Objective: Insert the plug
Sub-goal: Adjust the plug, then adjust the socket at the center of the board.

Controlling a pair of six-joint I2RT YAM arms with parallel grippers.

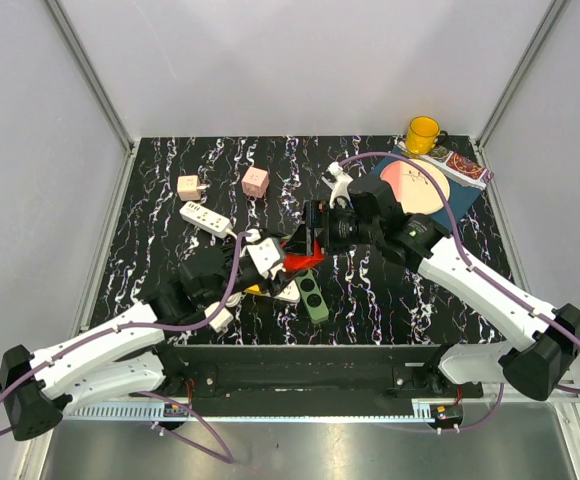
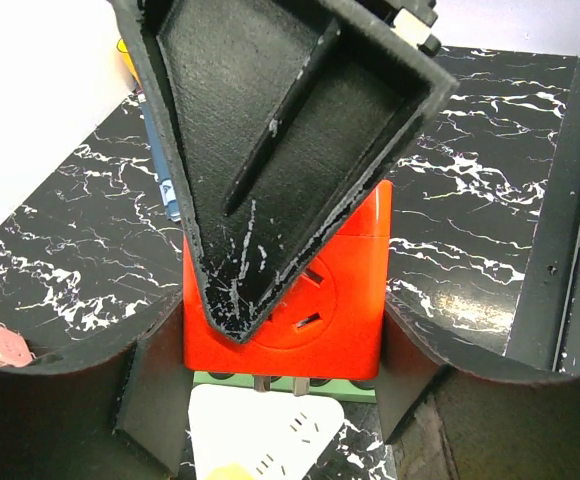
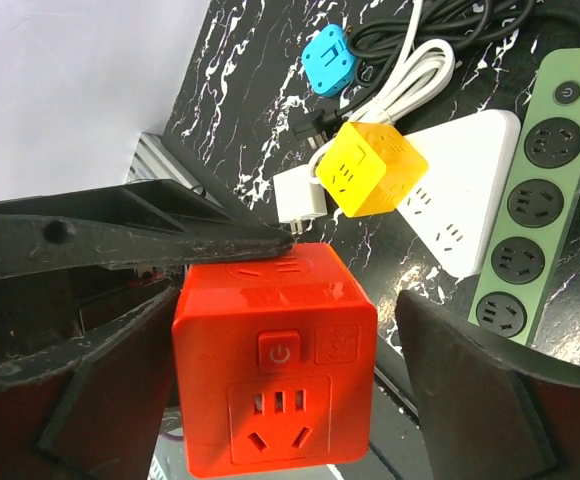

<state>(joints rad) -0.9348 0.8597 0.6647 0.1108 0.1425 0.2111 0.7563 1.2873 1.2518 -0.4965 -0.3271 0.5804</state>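
The red cube plug [image 1: 300, 263] hangs well above the table's middle, between my two grippers. In the left wrist view the cube [image 2: 355, 290] sits between both fingers of my left gripper [image 2: 285, 350], which is shut on it. Two metal prongs point down over the green power strip [image 2: 340, 392]. My right gripper [image 3: 285, 375] straddles the same cube [image 3: 270, 360]. It stands open: its left finger touches the cube and its right finger [image 3: 480, 390] stands a little apart. In the top view the right gripper [image 1: 317, 233] comes in from the right.
The green strip [image 3: 535, 200] lies next to a white strip [image 3: 460, 200], a yellow cube [image 3: 370, 165] and a blue plug [image 3: 328, 58] with coiled cables. Farther back are two pink cubes [image 1: 188, 186], another white strip [image 1: 205, 217], a yellow mug [image 1: 422, 133] and a plate [image 1: 415, 183].
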